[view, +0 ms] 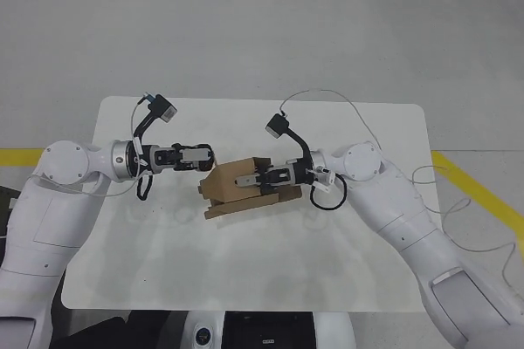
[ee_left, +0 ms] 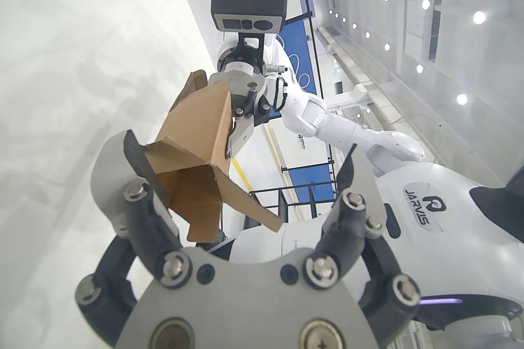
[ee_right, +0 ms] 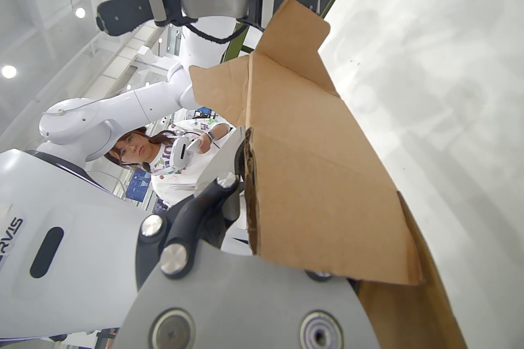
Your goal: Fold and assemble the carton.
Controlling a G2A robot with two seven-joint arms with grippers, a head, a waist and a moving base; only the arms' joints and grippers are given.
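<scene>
A brown cardboard carton [view: 236, 185] is held half-opened and tilted in the air above the middle of the white table [view: 332, 262], with loose flaps at both ends. My right gripper [view: 249, 180] is shut on the carton's upper wall from the right side. In the right wrist view that wall [ee_right: 311, 170] passes between my fingers, and one finger [ee_right: 227, 158] shows beside it while the other is hidden. My left gripper [view: 208, 160] hangs open just off the carton's left end. In the left wrist view its fingers [ee_left: 137, 162] frame the carton's open end [ee_left: 192, 162].
The table's bare surface stretches wide in front of and behind the carton. A thin cable [view: 349, 100] loops over the back right of the table. Yellow floor tape [view: 480, 188] runs past the table's sides.
</scene>
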